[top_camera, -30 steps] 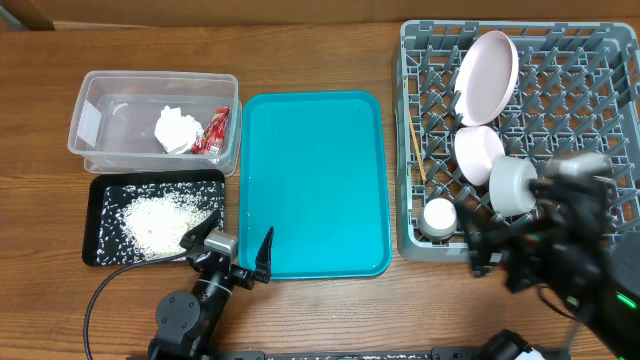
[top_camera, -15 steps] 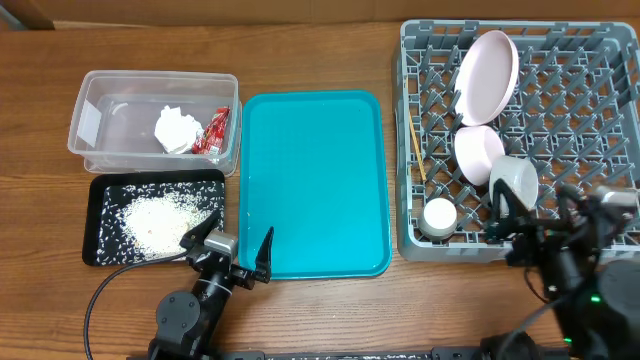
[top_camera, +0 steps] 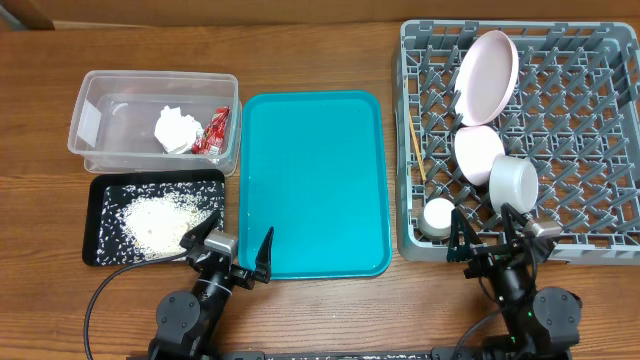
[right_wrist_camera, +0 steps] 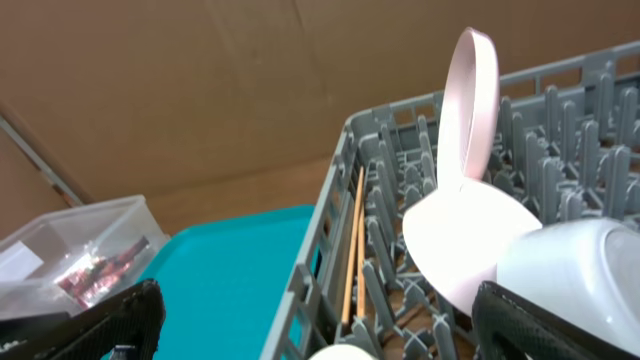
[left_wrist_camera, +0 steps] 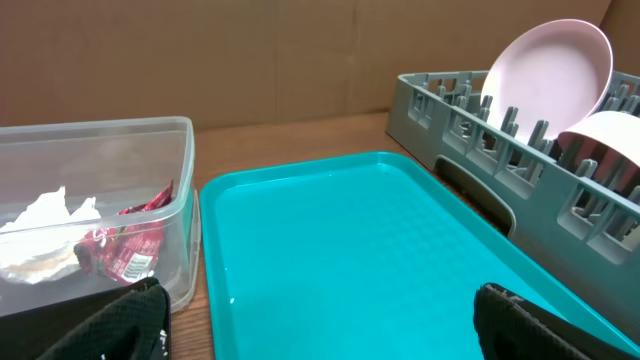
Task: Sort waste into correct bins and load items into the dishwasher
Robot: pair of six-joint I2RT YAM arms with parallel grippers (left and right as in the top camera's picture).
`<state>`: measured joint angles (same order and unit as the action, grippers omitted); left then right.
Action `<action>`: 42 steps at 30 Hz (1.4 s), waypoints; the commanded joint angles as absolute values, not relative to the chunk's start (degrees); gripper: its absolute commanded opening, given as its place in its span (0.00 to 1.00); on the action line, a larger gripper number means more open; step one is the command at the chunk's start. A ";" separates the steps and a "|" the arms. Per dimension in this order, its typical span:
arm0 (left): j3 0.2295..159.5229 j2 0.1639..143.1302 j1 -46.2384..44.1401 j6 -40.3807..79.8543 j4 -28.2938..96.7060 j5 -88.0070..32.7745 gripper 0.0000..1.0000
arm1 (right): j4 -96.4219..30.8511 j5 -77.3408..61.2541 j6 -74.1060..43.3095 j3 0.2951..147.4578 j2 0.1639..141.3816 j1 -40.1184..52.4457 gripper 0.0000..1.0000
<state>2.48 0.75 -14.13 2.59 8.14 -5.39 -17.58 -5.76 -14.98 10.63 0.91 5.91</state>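
Observation:
The clear tub (top_camera: 100, 82) holds the white tissue (top_camera: 175, 130) and red wrapper (top_camera: 213, 132). The black tray (top_camera: 92, 250) holds the rice (top_camera: 155, 222). The grey rack (top_camera: 590, 120) holds the plate (top_camera: 487, 78) upright, the pink bowl (top_camera: 478, 152), grey bowl (top_camera: 513, 185), white cup (top_camera: 438, 216) and chopsticks (top_camera: 418, 155). My left gripper (top_camera: 230, 255) is open and empty at the teal tray's front left corner. My right gripper (top_camera: 490, 240) is open and empty at the rack's front edge. The right wrist view shows the plate (right_wrist_camera: 470, 100), pink bowl (right_wrist_camera: 465, 240) and chopsticks (right_wrist_camera: 352, 250).
The large teal tray (top_camera: 315, 185) lies between the tub and the rack, with nothing on it. It also shows in the left wrist view (left_wrist_camera: 370, 240), with the tub wall (left_wrist_camera: 185, 200) to its left and the rack (left_wrist_camera: 470, 130) to its right.
My right arm has come down to the rack's front edge. The grey bowl stays in the rack. My left arm has not moved.

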 commanded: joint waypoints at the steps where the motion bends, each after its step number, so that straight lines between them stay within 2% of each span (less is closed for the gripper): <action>1: 2.17 0.30 -13.78 2.33 8.14 -5.41 1.00 | -11.99 -6.15 -14.98 5.32 0.16 5.39 1.00; 4: 2.17 0.30 -13.78 2.33 8.14 -5.41 1.00 | -3.77 -6.13 -14.94 0.38 0.16 5.39 1.00; 6: 2.17 0.30 -13.78 2.33 8.14 -5.39 1.00 | -2.98 -5.58 -14.81 0.49 0.16 5.39 1.00; 42: 2.17 0.30 -13.78 2.33 8.14 -5.41 1.00 | -4.16 -5.48 -14.79 0.47 0.23 5.39 1.00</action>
<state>2.48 0.75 -14.13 2.59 8.14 -5.39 -4.29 -5.74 -14.96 1.04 0.73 5.65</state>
